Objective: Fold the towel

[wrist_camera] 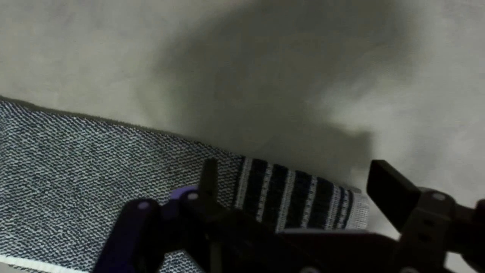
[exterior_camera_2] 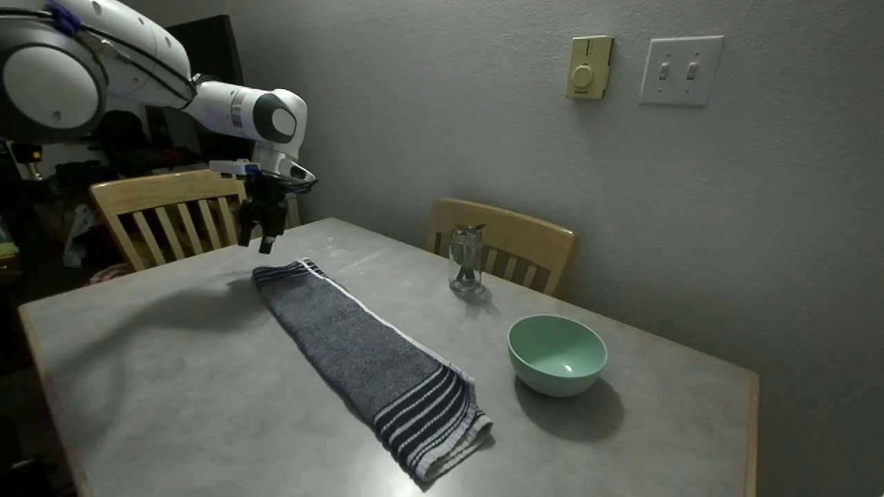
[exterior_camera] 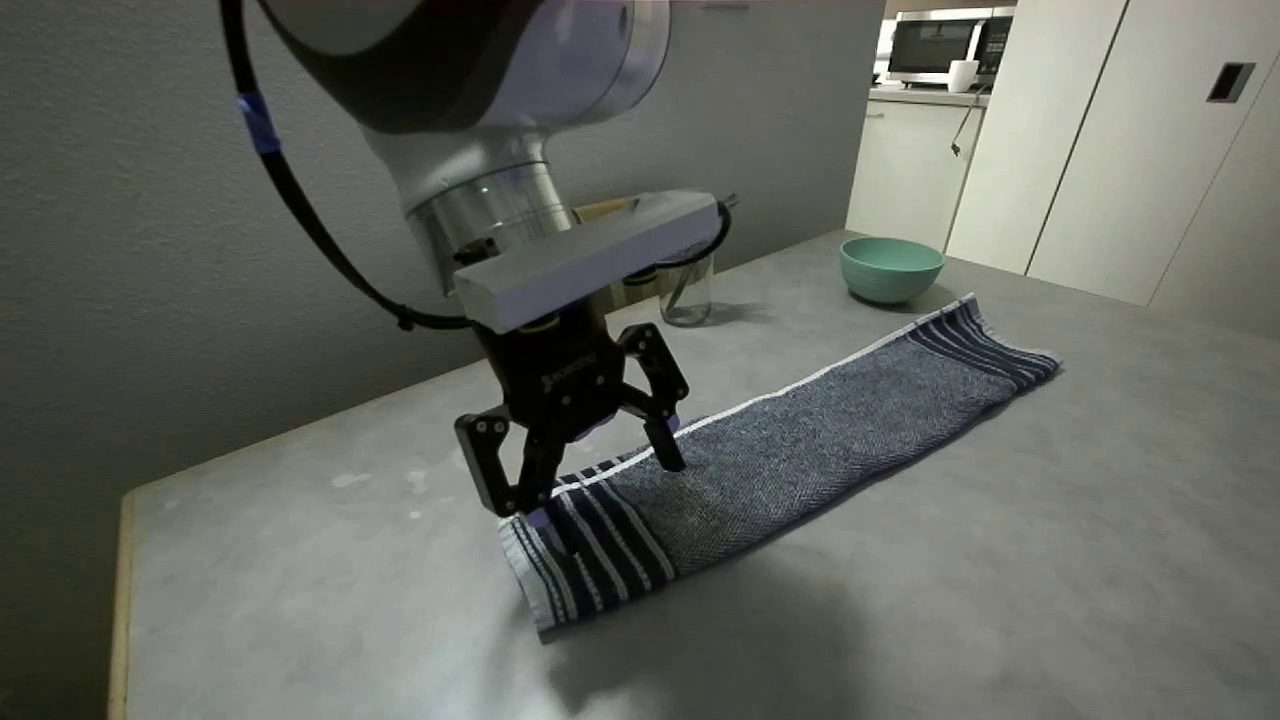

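Black two-finger Robotiq gripper [exterior_camera: 616, 502]: jaws wide apart, holding nothing, hanging over the robot-side striped end of the long narrow dark blue-grey cloth towel with white stripes [exterior_camera: 790, 440]. Towel lies as a flattish strip on the grey mottled tabletop [exterior_camera_2: 173, 407]; far striped end near the round mint-green bowl [exterior_camera_2: 556, 359], not touching. We also log a clear glass jar with utensils [exterior_camera_2: 465, 284], well apart from the cloth.

What could go wrong, we judge: the fingers [wrist_camera: 390, 189] line up along the towel, one over grey weave, one just past the pale hem [wrist_camera: 358, 212], so closing here could bunch the stripes, or catch only the top layer and leave the rest. Descending too low could press the fingers into the table. Lifting from one spot could twist the strip or drag its far end toward the bowl.

View check: wrist view gives us the finger-to-hem line-up but no bowl or jar. In an exterior view the fingertips [exterior_camera: 669, 455] overlap the cloth, so contact can't be told; in an exterior view a gap shows under the fingertips [exterior_camera_2: 266, 246]. Far end's stacked layers [exterior_camera_2: 454, 450] show in an exterior view.
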`<state>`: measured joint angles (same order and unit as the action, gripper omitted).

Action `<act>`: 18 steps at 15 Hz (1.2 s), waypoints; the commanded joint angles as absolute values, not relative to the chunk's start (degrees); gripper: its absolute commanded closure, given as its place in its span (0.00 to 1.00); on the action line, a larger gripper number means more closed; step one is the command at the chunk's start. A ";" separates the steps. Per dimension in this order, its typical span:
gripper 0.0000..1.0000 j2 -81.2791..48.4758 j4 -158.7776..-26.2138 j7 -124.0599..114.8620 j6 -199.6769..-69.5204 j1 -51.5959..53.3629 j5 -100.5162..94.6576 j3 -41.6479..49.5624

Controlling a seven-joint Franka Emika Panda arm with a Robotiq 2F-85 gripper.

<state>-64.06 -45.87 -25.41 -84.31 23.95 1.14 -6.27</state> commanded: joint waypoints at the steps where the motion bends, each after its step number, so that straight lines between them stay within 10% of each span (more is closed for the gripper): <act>1: 0.00 -67.72 -38.02 -29.60 -78.26 25.44 2.21 -5.34; 18: 0.00 -73.97 -32.18 -36.72 -68.68 28.82 0.83 -3.88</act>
